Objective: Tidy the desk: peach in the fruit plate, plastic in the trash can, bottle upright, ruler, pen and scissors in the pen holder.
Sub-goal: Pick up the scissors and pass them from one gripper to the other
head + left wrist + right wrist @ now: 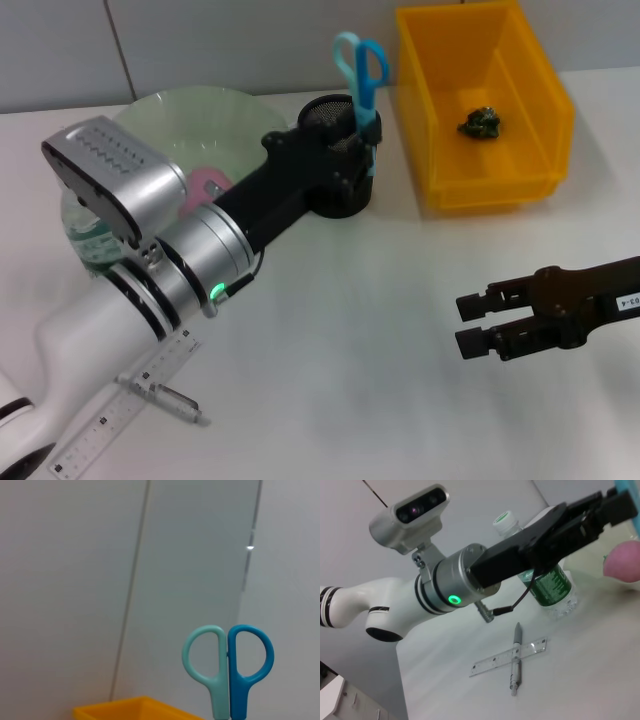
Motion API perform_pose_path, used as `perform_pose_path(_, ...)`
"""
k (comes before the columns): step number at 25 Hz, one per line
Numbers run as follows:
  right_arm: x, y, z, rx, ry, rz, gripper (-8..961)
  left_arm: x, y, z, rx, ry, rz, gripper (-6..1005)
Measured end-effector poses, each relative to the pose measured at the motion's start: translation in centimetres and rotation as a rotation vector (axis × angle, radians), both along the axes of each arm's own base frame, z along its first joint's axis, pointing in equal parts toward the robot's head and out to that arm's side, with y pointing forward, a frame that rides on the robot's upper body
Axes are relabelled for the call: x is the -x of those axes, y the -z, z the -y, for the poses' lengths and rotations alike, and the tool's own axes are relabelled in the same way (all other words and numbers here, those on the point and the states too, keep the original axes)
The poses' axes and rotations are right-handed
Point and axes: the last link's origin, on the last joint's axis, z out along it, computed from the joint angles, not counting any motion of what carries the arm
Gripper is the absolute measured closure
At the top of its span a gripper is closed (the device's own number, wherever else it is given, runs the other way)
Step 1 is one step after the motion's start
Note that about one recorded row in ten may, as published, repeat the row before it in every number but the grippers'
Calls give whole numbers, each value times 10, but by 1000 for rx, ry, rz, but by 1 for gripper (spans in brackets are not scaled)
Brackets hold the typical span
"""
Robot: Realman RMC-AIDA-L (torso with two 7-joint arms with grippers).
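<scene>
Head view, upper centre. Our left hand [362, 140] sat at the rim of the black pen holder [335, 195], closed on the scissors [360, 70], whose pale and dark blue handles stood upright above the holder. The peach [205, 185] lay in the green fruit plate [200, 125] at upper left, largely hidden by our left arm; the bottle [547, 580] already stood upright beside the plate. The crumpled plastic [481, 122] rested in the yellow trash can [440, 150] at upper right. At lower left, the pen [165, 397] lay across the ruler [125, 405] on the counter [350, 380]. Our right hand [478, 325] hovered at lower right, fingers parted and holding nothing.

Risks, as we judged them: if the scissors were released before their blades sat well inside the holder, they could tip over the rim. A sideways pull on withdrawal could drag or topple the light holder. The forearm passed close over the plate and bottle, so a low retreat might knock either. The crossed pen and ruler invited a double pickup.
</scene>
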Motion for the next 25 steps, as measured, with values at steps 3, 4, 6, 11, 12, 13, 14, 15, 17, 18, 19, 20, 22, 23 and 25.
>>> perform_pose_path(3, -3, -4, 0, -5, 3, 8, 190, 1, 1, 3, 17, 7, -1, 702)
perform_pose_path(4, -4, -6, 0, -12, 6, 10, 190, 2, 3, 8, 78, 28, -13, 701)
perform_pose_path(6, -5, -10, -1, -19, 10, 7, 190, 4, 1, 11, 140, 61, -46, 701)
perform_pose_path(11, -4, -16, -2, -20, 15, -3, 191, 9, -10, 11, 232, 103, -116, 699)
perform_pose_path(12, -4, -17, -2, -19, 18, -3, 191, 10, -11, 12, 241, 108, -129, 699)
perform_pose_path(13, -3, -19, -3, -19, 22, -3, 191, 10, -11, 12, 241, 108, -129, 699)
perform_pose_path(14, -2, -22, -6, -20, 31, -2, 191, 10, -11, 12, 241, 108, -129, 698)
perform_pose_path(15, -2, -22, -6, -20, 31, -2, 191, 11, -17, 13, 272, 142, -192, 698)
perform_pose_path(17, -1, -25, -8, -19, 42, 1, 191, 11, -17, 13, 272, 142, -192, 697)
perform_pose_path(18, 0, -26, -10, -18, 49, 2, 191, 11, -19, 14, 285, 164, -236, 697)
perform_pose_path(19, 2, -29, -13, -15, 63, 7, 191, 14, -25, 13, 290, 181, -319, 697)
perform_pose_path(20, 2, -29, -13, -15, 63, 7, 191, 14, -25, 13, 290, 181, -319, 696)
perform_pose_path(22, 7, -33, -17, -1, 86, 10, 191, 16, -32, 14, 278, 208, -405, 696)
perform_pose_path(23, 7, -33, -17, -1, 86, 10, 191, 16, -32, 14, 278, 208, -405, 695)
perform_pose_path(25, 12, -37, -19, 12, 102, 8, 191, 15, -35, 15, 277, 222, -435, 695)
